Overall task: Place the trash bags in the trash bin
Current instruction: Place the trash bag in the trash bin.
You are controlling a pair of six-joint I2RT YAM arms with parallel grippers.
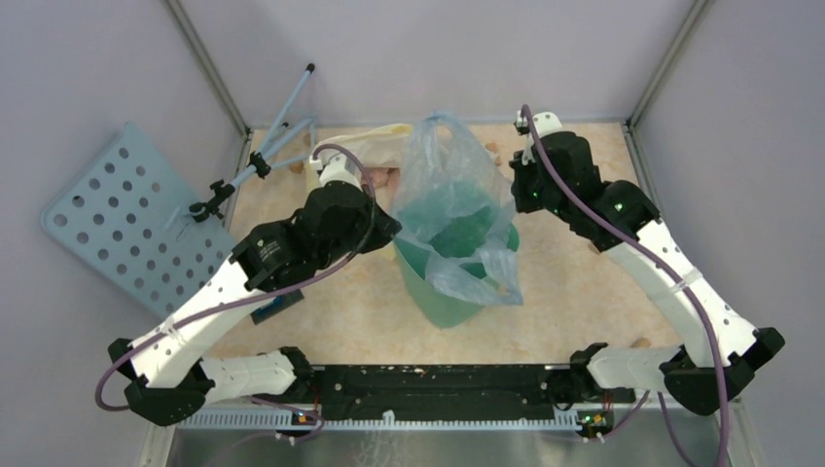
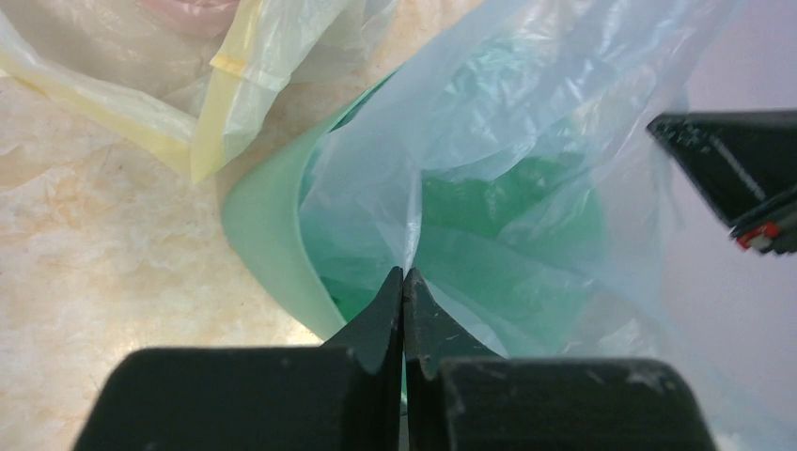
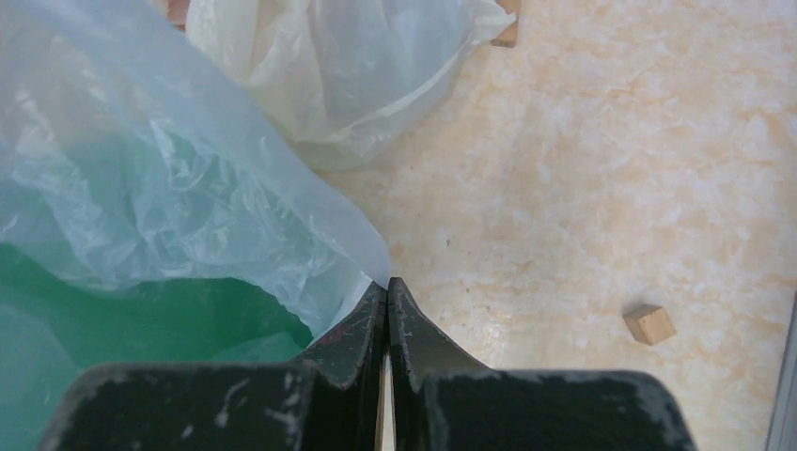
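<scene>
Table, pale mottled top, carries everything. Trash bag is pale-blue, see-through and crinkled. Its lower part sits down inside the bin, the rest billows above the rim, and one flap spills over the near side. Trash bin stands upright mid-table between my two arms, mint-green. Whitish bag with a yellow rim lies just behind the bin to the left; not my concern. My left claw is clenched, tips together on an upright pleat of the blue film at the bin's left rim. My right claw is likewise clenched at the bag's right hem; the film runs into the tips, so I judge it pinched. Smallest item: a wooden block, loose on the table, well apart. Handling, as I reckon it: near weightless, limp and slick. It traps air and springs back up — likely to tear if dragged hard across the rim. Best hold is the mouth's hem, several layers gathered, on opposite sides.
</scene>
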